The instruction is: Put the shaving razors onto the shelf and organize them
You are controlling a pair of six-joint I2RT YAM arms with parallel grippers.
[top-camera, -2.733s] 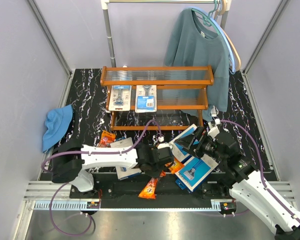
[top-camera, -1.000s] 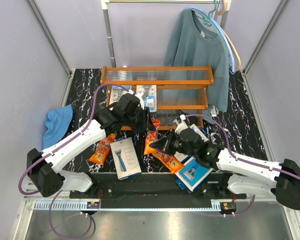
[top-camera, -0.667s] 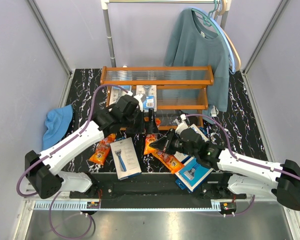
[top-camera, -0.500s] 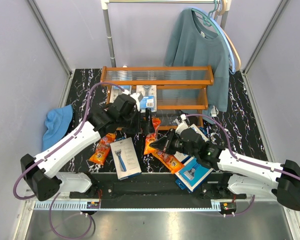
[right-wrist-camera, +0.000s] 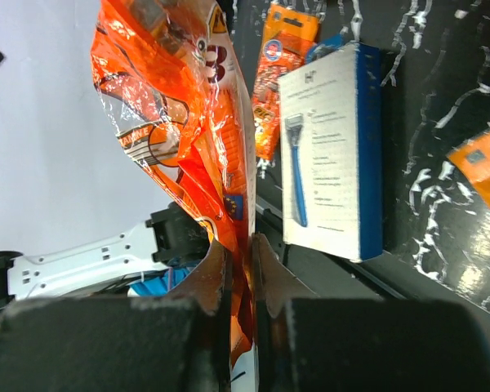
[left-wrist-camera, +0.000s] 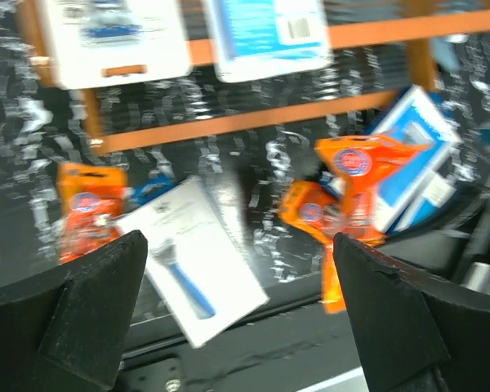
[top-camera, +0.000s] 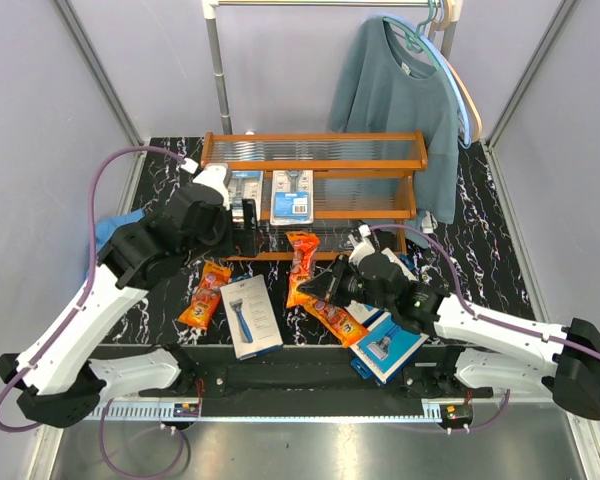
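Right gripper [right-wrist-camera: 238, 242] is clenched on an orange bag [right-wrist-camera: 180, 122], fingers pinching the crinkled foil right at one end. And it's a shiny one: clear-orange film, glossy creases, a dark printed label low down. From the top camera that bag stands up tall off the tabletop [top-camera: 500, 265], just in front of the shelf [top-camera: 315, 164], not on any tier.

Over on the other side, the left gripper [left-wrist-camera: 238, 243] is released, fingers spread wide with nothing between them. It hangs high by the shelf's left end, looking down on the scatter below.

What's already on the shelf? Two blister cards on the middle tier, side by side, leaning back on the wire: the left card [top-camera: 244, 186], white-grey with a blue razor, partly behind the left gripper, and the right card [top-camera: 293, 193], light blue with a barcode sticker.

Down on the black marbled tabletop, a second orange bag [top-camera: 205, 296] lies flat at the left, just beside a white-faced box [top-camera: 250, 316] picturing a blue razor, its side edge deep blue in the right wrist view. A third orange bag [top-camera: 337, 320] lies under the right arm, near a blue box [top-camera: 386, 347] at the front edge. One more blue-and-white box [left-wrist-camera: 408, 155] sits behind that arm, tilted, near the shelf's lower right corner.

The left wrist view is motion-blurred, so the print on the packs can't be read there.
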